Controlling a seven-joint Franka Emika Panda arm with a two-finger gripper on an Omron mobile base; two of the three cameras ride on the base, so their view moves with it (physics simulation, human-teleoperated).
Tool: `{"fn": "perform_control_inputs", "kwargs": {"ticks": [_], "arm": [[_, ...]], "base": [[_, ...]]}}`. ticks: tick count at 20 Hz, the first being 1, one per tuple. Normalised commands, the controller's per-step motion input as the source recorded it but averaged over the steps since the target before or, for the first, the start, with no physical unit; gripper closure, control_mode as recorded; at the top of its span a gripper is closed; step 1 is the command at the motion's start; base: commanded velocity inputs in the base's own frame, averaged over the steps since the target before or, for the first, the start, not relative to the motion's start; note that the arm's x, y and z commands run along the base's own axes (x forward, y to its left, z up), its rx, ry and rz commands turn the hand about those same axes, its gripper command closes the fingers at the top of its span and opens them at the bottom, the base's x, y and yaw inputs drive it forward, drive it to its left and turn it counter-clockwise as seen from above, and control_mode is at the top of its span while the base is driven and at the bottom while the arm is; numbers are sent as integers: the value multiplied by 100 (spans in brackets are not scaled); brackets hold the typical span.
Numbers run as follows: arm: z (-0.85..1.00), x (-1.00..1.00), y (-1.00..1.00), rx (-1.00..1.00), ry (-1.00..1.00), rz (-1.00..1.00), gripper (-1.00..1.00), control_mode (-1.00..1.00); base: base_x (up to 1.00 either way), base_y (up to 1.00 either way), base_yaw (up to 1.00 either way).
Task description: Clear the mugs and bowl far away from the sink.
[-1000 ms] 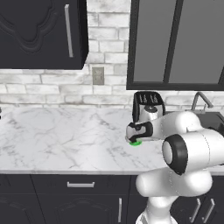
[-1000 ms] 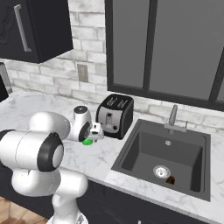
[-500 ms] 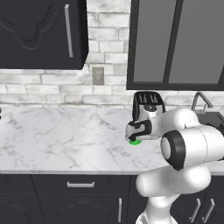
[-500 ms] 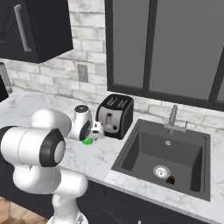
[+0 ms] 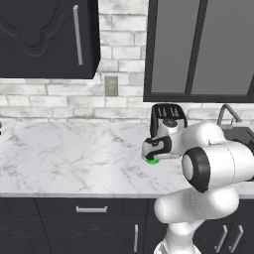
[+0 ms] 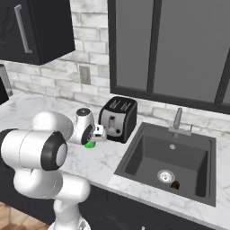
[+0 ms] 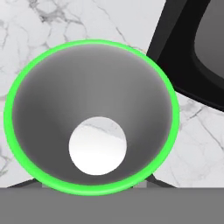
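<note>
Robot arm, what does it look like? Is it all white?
Mostly white. The arm is made of fat, rounded, shiny white pieces, like big balls and tubes stuck together. Dark grey-black rings and a round black cap mark its joints. The hand end is white too, with a black band, and the gripper is small and dark. No cables or writing can be seen on it.

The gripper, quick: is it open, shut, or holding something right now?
Gripper: down over a green mug on the counter beside the toaster; whether its jaws are open or gripping the mug cannot be told.
</note>
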Motion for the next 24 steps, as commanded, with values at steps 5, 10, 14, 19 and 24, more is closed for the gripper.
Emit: {"fn": "perform_control_inputs", "kwargs": {"ticks": [5, 10, 14, 19, 24], "arm": [[-59, -48, 5, 0, 3, 0, 100, -100], [-66, -100, 11, 0, 0, 0, 100, -100], [14, -78, 15, 0, -15, 0, 100, -100], [94, -22, 3, 0, -31, 0, 100, -100], [100, -45, 0, 0, -12, 0, 100, -100]], "base": [[0, 0, 0], [0, 0, 0], [0, 0, 0], [0, 0, 0], [0, 0, 0]]}}
